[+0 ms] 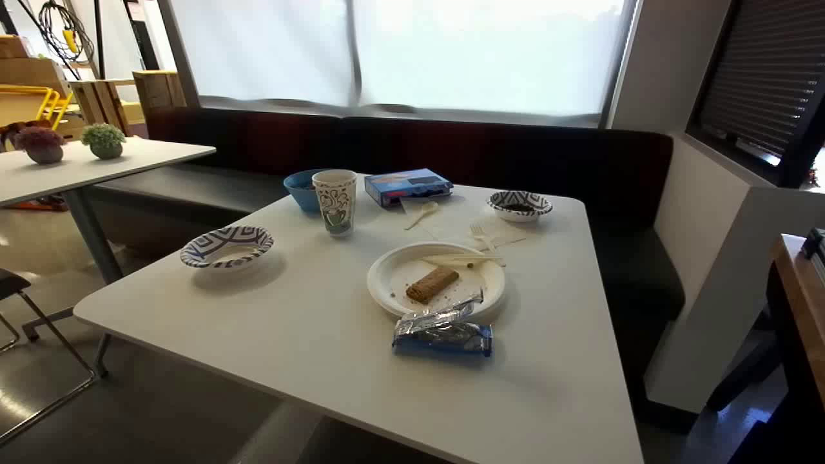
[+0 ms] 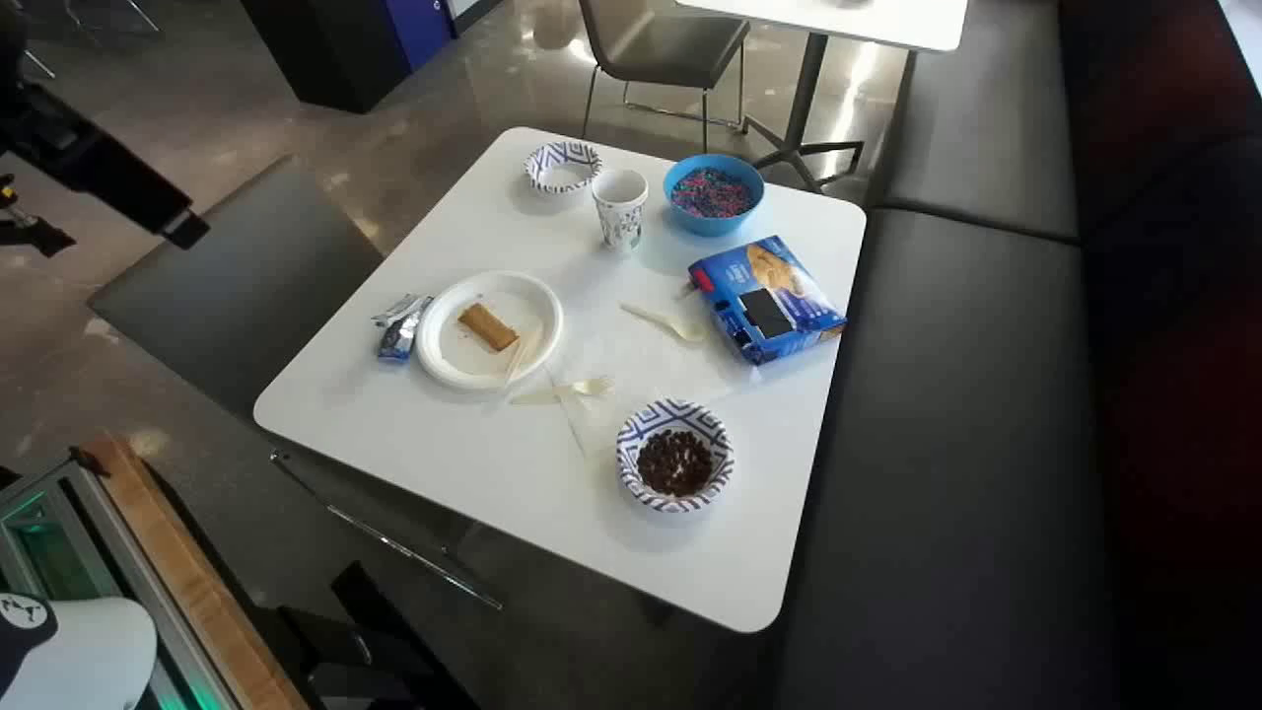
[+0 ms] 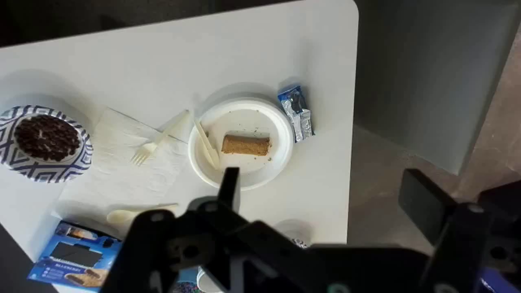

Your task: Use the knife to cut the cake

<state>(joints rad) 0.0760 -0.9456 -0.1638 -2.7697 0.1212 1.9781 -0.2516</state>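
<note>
The cake is a small brown-tan slab (image 3: 246, 145) lying on the round white plate (image 3: 287, 156). It shows in both exterior views, here (image 1: 432, 285) and here (image 2: 488, 326). The pale slim knife (image 3: 206, 144) lies on the plate beside the cake, apart from it, with one end on the rim. The knife also shows in both exterior views (image 1: 461, 258) (image 2: 525, 353). My gripper (image 3: 323, 183) is open and empty, high above the table's edge. It shows at the upper left of an exterior view (image 2: 123, 232), away from the plate.
A blue-silver wrapper (image 3: 296, 112) lies against the plate. A pale fork (image 2: 587, 388) and spoon (image 2: 670, 320) lie by a napkin. A bowl of dark bits (image 2: 675, 459), a patterned bowl (image 2: 562, 177), a paper cup (image 2: 619, 212), a blue bowl (image 2: 715, 219) and a blue box (image 2: 764, 301) stand around.
</note>
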